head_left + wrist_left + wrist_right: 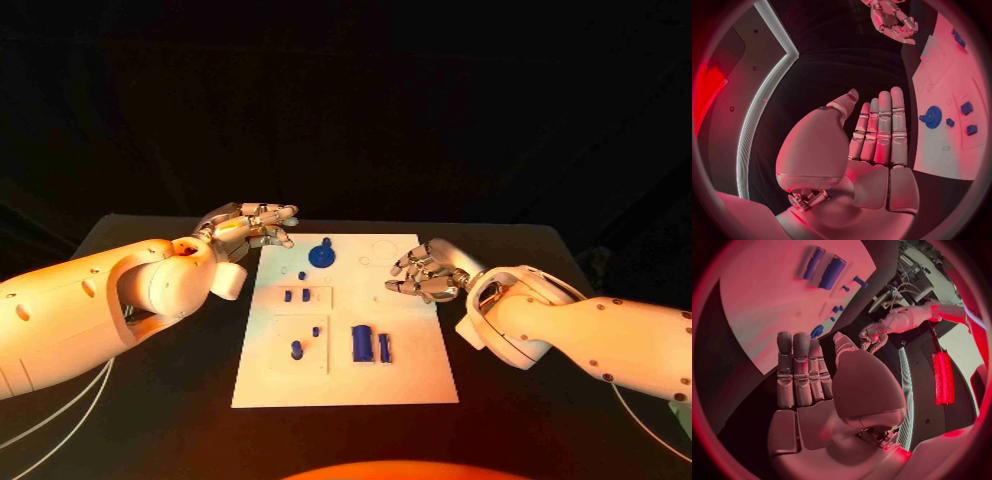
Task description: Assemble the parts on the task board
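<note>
Flat white plate of a task board (346,385) lying in the middle of the black table (159,420). Blue round gear-shaped part (322,255) standing near the far end of the board, with a tiny blue part (302,275) just nearer than it. Two short blue parts (296,295) side by side in a square spot near the board's middle. Toward the near end, a small blue peg (296,349), a tiny blue bit (316,331), a big blue block (362,343) and a thin blue bar (385,347) just beside the block.

Silver left hand (253,225) up above the table beside the board's far left corner, fingers straight and side by side, holding nothing. Silver right hand (421,275) over the board's right edge, fingers straight and together too, holding nothing.

No writing or labels readable anywhere on the board.
</note>
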